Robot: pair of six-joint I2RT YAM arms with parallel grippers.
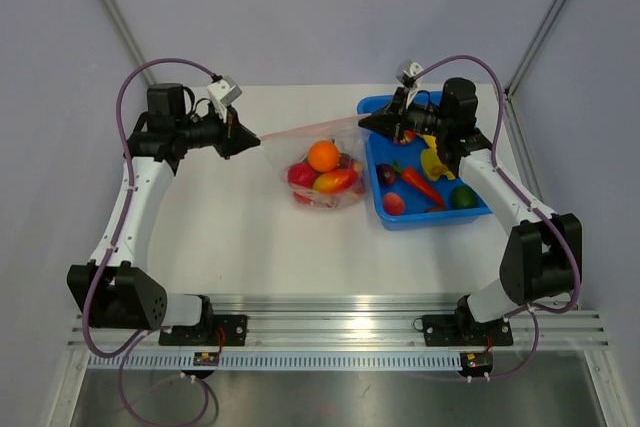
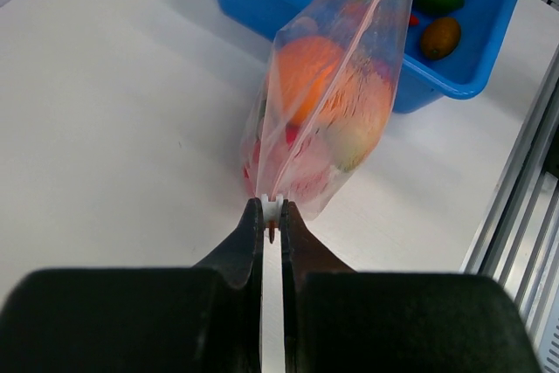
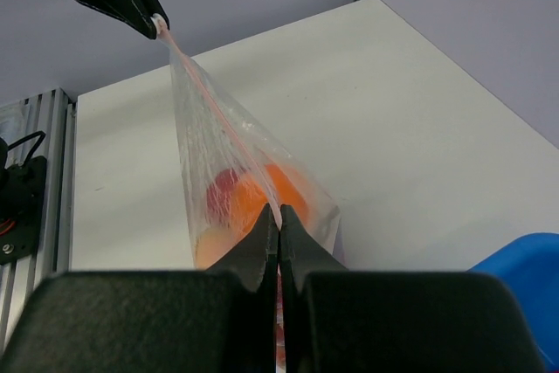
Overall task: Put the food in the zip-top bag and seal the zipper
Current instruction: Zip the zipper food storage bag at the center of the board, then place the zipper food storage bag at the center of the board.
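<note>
zip-top bag (image 1: 340,195) (food (image 1: 323,156) inside) | left hand (image 1: 255,138) pinching zipper (image 1: 310,128) end | right hand (image 1: 366,122) pinching opposite end

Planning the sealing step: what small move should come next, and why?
Probably slide the right tool along the zipper toward the left tool, pressing it closed: both tools pinch opposite ends, stretching the zip-top bag taut.

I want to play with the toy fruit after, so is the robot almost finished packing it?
Maybe halfway. Done: an orange and a few other fruits sit in the zip-top bag. In hand: the left fingers and right fingers pinch the two ends of the zipper, pulling it tight. Left: a carrot, a lime and more food lie in the blue tray. I cannot tell whether the zipper is sealed.
</note>
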